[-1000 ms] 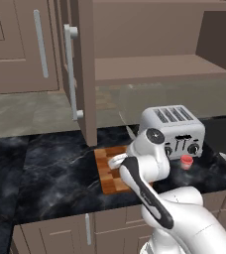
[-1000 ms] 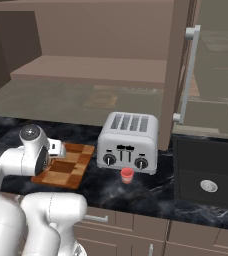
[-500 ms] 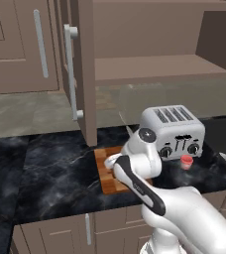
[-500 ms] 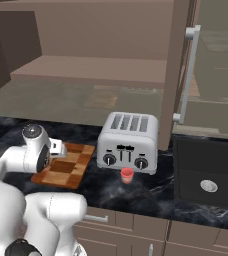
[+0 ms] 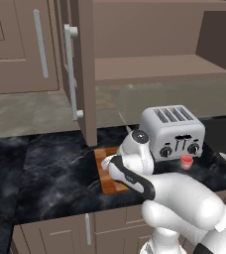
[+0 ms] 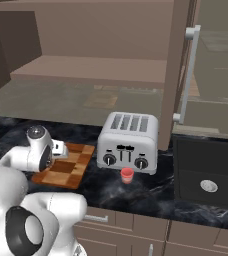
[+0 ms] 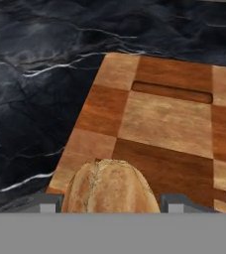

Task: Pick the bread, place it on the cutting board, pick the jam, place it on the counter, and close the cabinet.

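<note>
Bread [image 7: 110,186] sits betw. gripper [image 7: 107,201] fingertips, narrowly closed on its sides, over cutting board [image 7: 169,119] near edge. Prob. light, soft, crumbly: hold across widest part, gentle squeeze. Jam [image 6: 127,174] on bench [image 6: 151,192] by toaster [image 6: 128,142].

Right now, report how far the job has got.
Not done yet, by the look of it: the jam stands on the black counter before the toaster. In hand: the gripper holds the bread over the cutting board, not yet released. Left: setting the bread down and closing the cabinet, its door open.
</note>
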You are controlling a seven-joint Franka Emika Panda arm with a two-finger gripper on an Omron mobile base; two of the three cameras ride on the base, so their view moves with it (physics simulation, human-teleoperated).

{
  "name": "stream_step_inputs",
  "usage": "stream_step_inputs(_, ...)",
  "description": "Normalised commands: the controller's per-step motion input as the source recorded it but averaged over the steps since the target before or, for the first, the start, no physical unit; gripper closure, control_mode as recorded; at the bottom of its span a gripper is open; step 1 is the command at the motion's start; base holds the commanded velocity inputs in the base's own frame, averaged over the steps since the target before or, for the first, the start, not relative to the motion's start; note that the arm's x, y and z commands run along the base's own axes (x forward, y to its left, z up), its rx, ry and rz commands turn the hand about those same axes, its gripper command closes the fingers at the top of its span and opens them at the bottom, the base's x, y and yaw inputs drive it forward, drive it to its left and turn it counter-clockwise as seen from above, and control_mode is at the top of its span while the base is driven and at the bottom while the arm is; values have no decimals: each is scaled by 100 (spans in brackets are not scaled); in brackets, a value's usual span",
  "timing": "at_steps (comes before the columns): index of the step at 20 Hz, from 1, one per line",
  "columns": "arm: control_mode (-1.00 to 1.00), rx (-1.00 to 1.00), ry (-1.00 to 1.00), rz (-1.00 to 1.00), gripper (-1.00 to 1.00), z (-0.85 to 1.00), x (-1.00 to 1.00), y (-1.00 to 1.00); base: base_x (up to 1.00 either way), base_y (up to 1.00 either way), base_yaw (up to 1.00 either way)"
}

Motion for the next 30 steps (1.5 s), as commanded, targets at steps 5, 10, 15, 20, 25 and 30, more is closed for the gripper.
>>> stream_step_inputs(5,-100,0,0,0,100,-37,20,0,0,0,0)
stream_step_inputs(10,-100,0,0,0,100,-30,18,0,0,0,0)
stream_step_inputs(15,-100,0,4,0,100,-21,14,3,0,0,0)
stream_step_inputs(20,-100,0,4,0,100,-10,3,0,0,0,0)
stream_step_inputs(25,-100,0,0,0,-100,0,0,0,0,0,0)
stream_step_inputs(30,-100,0,0,0,-100,0,0,0,0,0,0)
